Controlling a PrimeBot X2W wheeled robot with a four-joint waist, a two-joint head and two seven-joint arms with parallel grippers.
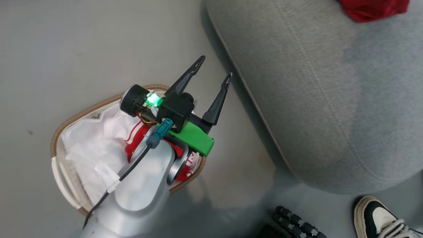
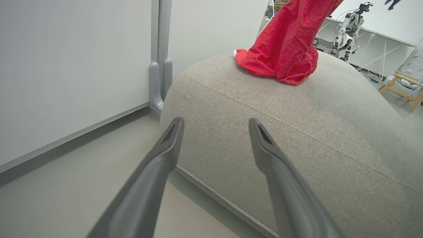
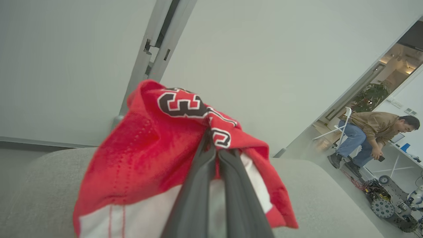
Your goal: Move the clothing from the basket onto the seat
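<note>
red mesh clothing (image 3: 148,155) | grey woven rounded seat (image 1: 314,99) | oval woven-rim basket (image 1: 59,175)

pale forearm (image 1: 142,185) hides much of basket (image 1: 66,122); red clothing (image 1: 373,10) on seat (image 1: 314,99) cut off by top edge; shoe (image 1: 376,215) cropped.

A black-and-white sneaker (image 1: 380,216) stands on the grey floor (image 1: 82,49) at my lower right. Ahead of me, a grey post (image 2: 161,49) divides pale wall panels (image 2: 66,66). Through a doorway, a person (image 3: 366,135) in a tan jacket and jeans sits bent forward on a white chair (image 3: 346,114), with a potted plant (image 3: 369,99) behind.
</note>
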